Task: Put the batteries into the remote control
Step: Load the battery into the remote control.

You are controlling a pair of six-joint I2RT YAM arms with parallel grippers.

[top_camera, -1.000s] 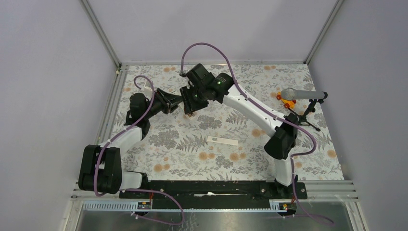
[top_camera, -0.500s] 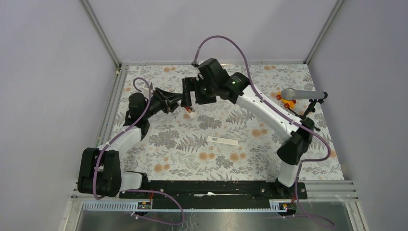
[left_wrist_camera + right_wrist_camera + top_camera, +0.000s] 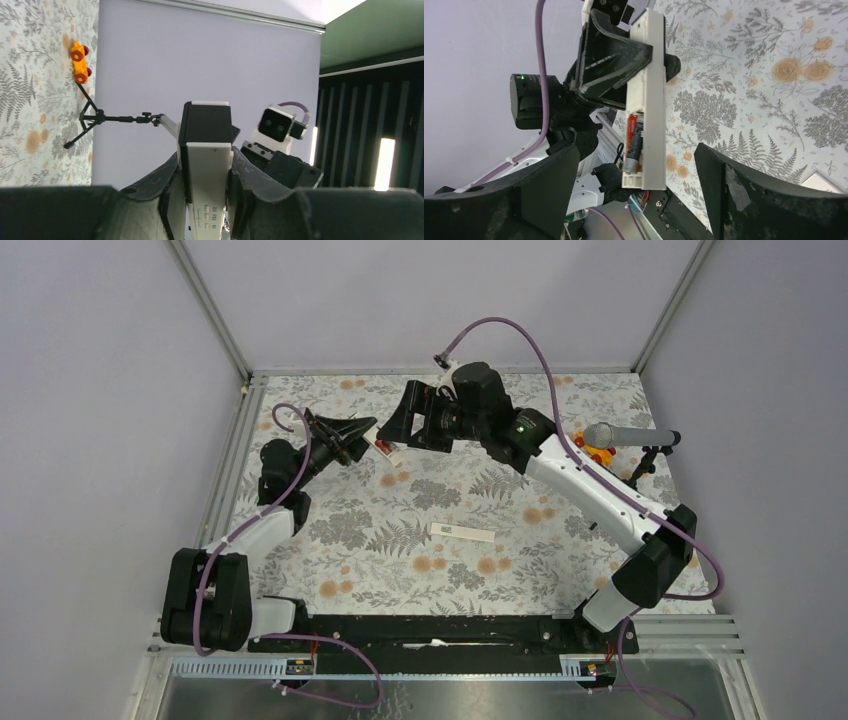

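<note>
The left tool (image 3: 362, 438) was clamped on the remote control (image 3: 385, 447) and held it off the desk (image 3: 400, 575), over the far-left part of the floral surface. In the left wrist view the white bar (image 3: 207, 185) sat pinched between both fingers with its dark grey end pointing away. The right tool (image 3: 402, 428) hung just beside the remote with its fingers spread wide, touching nothing. From the right wrist camera, the batteries (image 3: 633, 142) lay in the open compartment at one end of the remote. There seemed to be two side by side, though the angle made that hard to confirm. A thin white cover strip (image 3: 465, 532) lay flat mid-desk, well apart from both tools.
</note>
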